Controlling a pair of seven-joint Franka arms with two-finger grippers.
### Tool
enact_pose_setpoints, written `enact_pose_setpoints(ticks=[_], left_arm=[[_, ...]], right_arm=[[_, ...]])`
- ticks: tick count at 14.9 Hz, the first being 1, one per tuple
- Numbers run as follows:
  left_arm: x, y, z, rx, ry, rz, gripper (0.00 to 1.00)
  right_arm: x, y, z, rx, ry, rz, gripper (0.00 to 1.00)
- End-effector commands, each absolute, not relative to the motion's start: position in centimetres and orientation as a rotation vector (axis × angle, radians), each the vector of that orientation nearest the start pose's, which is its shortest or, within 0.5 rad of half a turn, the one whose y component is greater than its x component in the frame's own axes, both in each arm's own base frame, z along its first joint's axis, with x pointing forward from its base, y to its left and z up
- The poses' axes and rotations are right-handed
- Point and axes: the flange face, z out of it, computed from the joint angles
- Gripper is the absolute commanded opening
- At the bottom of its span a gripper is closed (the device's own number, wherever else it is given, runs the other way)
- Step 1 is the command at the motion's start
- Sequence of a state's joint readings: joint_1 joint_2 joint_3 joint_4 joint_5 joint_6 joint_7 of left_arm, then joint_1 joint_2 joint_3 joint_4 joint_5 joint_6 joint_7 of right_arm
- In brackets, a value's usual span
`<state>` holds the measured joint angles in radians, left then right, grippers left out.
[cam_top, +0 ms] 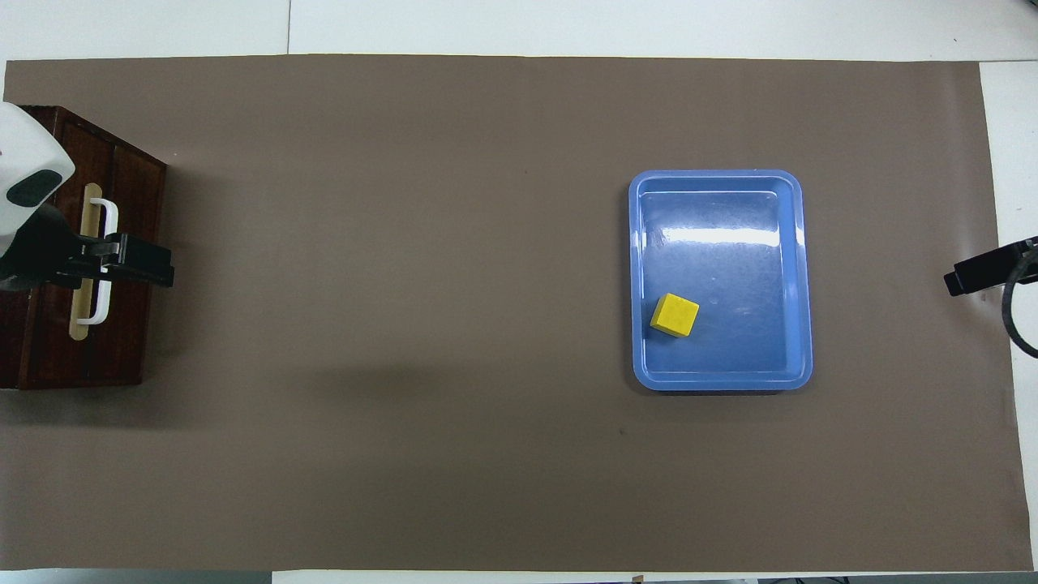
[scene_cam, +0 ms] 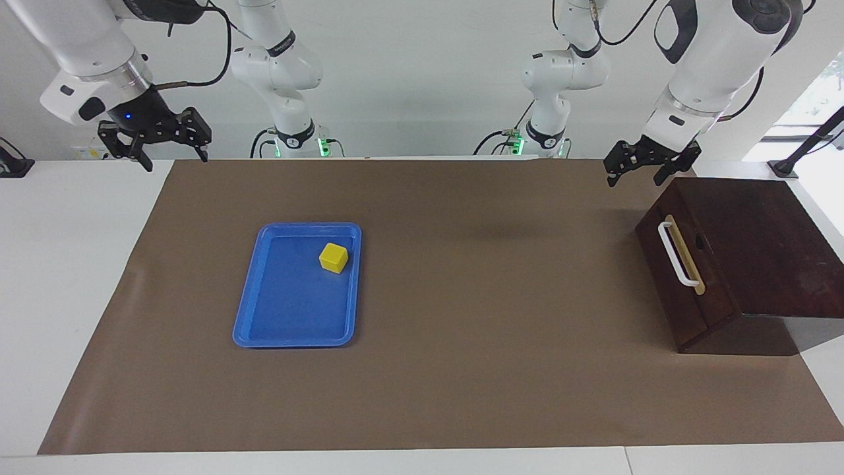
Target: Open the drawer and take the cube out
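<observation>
My left tool [scene_cam: 634, 170] hangs in the air with its fingers apart and holding nothing, over the mat beside the dark box, at the end nearer the robots. Just below it the drawer [scene_cam: 682, 274] sits shut in the box, its white handle [scene_cam: 676, 254] untouched. My right tool [scene_cam: 173, 153] is also spread apart and holding nothing, up over the counter [scene_cam: 72, 277] edge at the right arm's end. Out from it, farther from the robots, the blue tray [scene_cam: 264, 310] lies on the brown mat [scene_cam: 488, 369] with the cube [scene_cam: 333, 257] resting inside it.
</observation>
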<state>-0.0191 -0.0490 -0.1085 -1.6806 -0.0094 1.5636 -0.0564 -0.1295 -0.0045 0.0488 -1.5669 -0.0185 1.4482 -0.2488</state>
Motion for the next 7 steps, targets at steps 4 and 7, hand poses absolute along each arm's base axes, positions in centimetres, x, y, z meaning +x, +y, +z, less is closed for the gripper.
enact_pose_setpoints(ticks=[4,7], left_arm=[[52.4,-6.93,60.56,-3.151,0.127,0.104,1.0],[52.48,-6.28,60.56,-3.152,0.108,0.104,1.0]], right_arm=[[54.11,-4.53,61.99,-3.161,-0.171,0.155,1.0],[54.15,-4.57,61.91,-3.165,-0.152,0.158,1.0]])
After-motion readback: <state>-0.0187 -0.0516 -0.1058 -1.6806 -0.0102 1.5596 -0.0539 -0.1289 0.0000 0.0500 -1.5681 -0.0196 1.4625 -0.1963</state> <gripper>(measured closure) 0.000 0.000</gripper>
